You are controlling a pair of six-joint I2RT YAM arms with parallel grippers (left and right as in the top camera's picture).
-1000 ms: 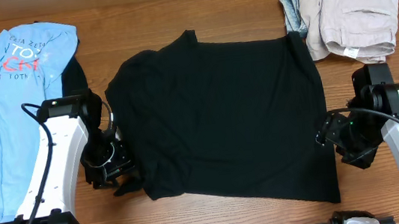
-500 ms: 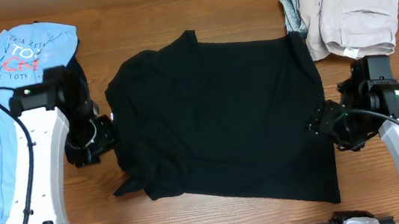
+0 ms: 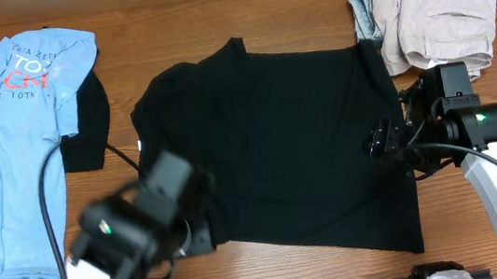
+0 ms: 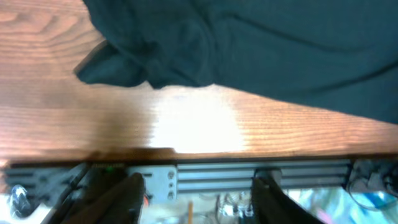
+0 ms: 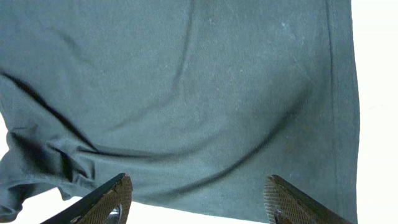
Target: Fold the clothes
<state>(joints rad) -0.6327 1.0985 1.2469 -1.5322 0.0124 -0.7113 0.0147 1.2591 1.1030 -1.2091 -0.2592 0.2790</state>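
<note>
- One big black T-shirt (image 3: 273, 146) fills the middle of the bench (image 3: 243, 9). It is plain, spread out flat and mostly smooth across its body.
- Its left side is rumpled, with a bunched flap poking out at its near-left corner. The right edge runs straight down toward the near edge of the bench.
- Right gripper (image 3: 384, 138) hangs over the shirt's right edge. In the wrist view its fingers (image 5: 106, 198) are spread wide above the cloth with nothing pinched, though I can't tell if they touch it.
- Left gripper (image 4: 199, 196) is blurry but readable. Its fingers stand well apart at the bench's near edge, holding nothing, with only the metal rail (image 4: 211, 174) showing between them, clear of the black cloth.
- From overhead the left arm (image 3: 137, 232) is a smear at the near-left, covering the shirt's bunched corner.
- Light blue lettered T-shirt (image 3: 18, 137) lies lengthwise along the left edge, partly on top of another black garment (image 3: 87, 120).
- In the far right corner, a beige garment heap (image 3: 436, 10) sits on a pale denim piece (image 3: 363, 4), just beside the black shirt's far-right corner.
</note>
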